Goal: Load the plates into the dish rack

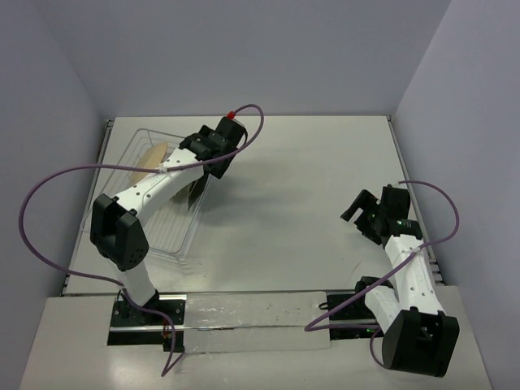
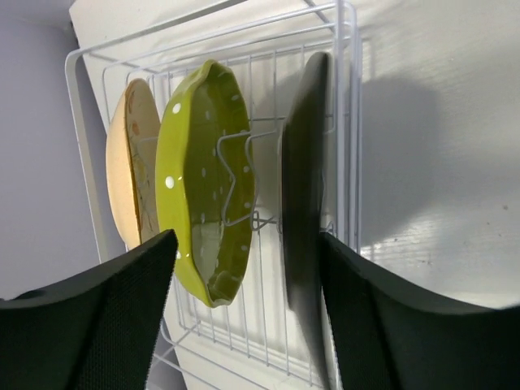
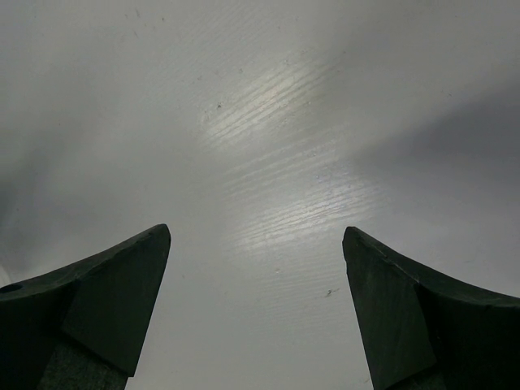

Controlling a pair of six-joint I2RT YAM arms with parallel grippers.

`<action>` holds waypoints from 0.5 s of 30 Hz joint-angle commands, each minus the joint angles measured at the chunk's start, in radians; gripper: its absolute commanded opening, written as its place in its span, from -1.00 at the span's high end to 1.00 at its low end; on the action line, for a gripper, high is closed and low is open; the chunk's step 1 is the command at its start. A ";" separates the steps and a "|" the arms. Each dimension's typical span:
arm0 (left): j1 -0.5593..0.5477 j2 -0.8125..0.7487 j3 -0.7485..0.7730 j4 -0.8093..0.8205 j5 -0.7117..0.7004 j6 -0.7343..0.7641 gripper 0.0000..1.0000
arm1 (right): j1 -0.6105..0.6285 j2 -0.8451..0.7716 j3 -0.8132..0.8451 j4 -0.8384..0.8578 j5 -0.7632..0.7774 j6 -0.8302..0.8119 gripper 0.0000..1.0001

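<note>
Three plates stand on edge in the dish rack [image 1: 165,231], both grippers released.
In separate rack slots: cream floral plate [image 2: 130,175] at one end, yellow-green scalloped plate [image 2: 203,179] in the middle, dark teal plate [image 2: 302,179] beside the rack's end wall. Left gripper [image 2: 244,244] hangs over the rack with jaws spread wide, gripping nothing; possibly one finger brushes the teal plate, hard to tell. Right gripper [image 3: 256,236] is well apart from the rack over the surface [image 1: 309,187], jaws spread.

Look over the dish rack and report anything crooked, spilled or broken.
Nothing stands out. The cream plate, the yellow-green plate and the dark plate all stand on edge in separate slots of the dish rack, none visibly chipped or toppled. No spill shows on the table.
</note>
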 commanded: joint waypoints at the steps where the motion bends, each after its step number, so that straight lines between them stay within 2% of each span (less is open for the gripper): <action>1: -0.028 -0.071 0.045 -0.006 0.030 -0.016 -0.72 | 0.006 -0.034 0.033 0.013 0.001 -0.018 -0.89; 8: -0.108 -0.189 0.078 0.032 0.172 -0.039 -0.97 | 0.006 -0.051 0.037 0.012 -0.020 -0.020 -0.94; 11: -0.128 -0.241 0.093 0.056 0.203 -0.056 -0.99 | 0.006 -0.062 0.042 0.007 -0.023 -0.021 -0.96; 15: -0.135 -0.320 0.106 0.107 0.222 -0.201 -0.99 | 0.006 -0.087 0.053 -0.004 -0.006 -0.017 -0.99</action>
